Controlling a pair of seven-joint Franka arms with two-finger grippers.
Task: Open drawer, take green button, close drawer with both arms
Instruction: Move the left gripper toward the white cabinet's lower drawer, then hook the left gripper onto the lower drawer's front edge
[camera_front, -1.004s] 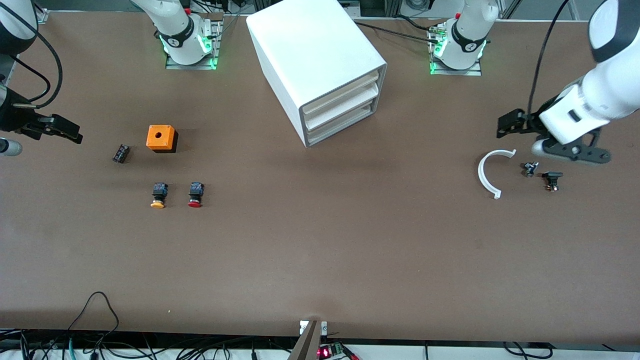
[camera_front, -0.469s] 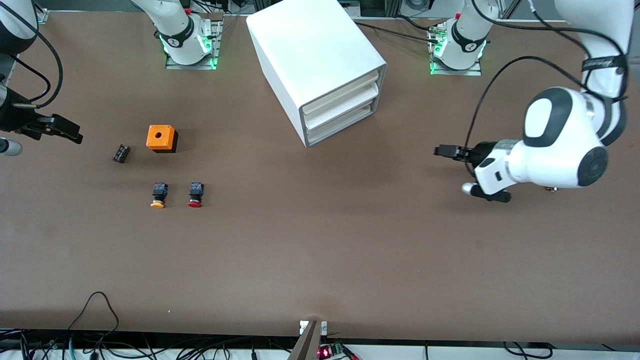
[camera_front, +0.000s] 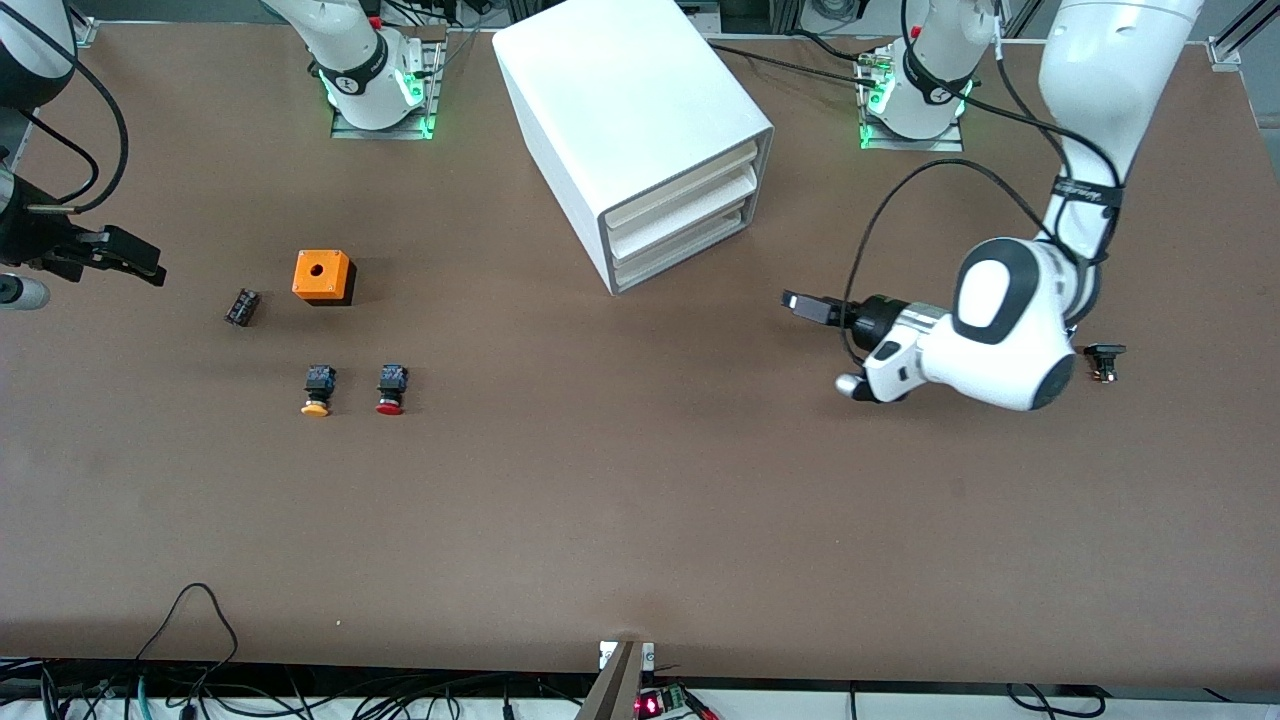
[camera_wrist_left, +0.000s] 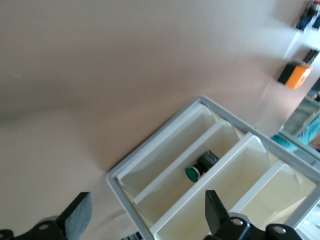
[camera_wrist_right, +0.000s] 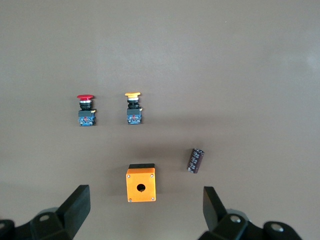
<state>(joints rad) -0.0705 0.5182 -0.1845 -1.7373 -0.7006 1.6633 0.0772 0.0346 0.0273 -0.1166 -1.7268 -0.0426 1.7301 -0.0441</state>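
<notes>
The big white cabinet (camera_front: 640, 120) stands in the middle of the table (camera_front: 640, 520), close to the robots' bases, and its four tray drawers are all pushed in. The drawer (camera_front: 690, 250) we want is the second one up, and it is not open yet. The left gripper (camera_front: 815, 308) hangs well above the bare table in front of the cabinet and points at the drawer fronts. Its fingers (camera_wrist_left: 75, 220) are spread wide and hold nothing, so I think it is getting ready to grab a drawer's edge and pull. The left wrist view looks right into the trays. The green button (camera_wrist_left: 200, 166) lies on its side in the second one up. The right gripper (camera_front: 110, 255) waits at the right arm's end of the table, also wide and empty. It looks down on the orange box (camera_wrist_right: 140, 183), a dark little cylinder (camera_wrist_right: 196, 160), the red button (camera_wrist_right: 86, 111) and the yellow button (camera_wrist_right: 133, 109). Those are not the ones to take. It probably stays out of the way until the drawer is open.
</notes>
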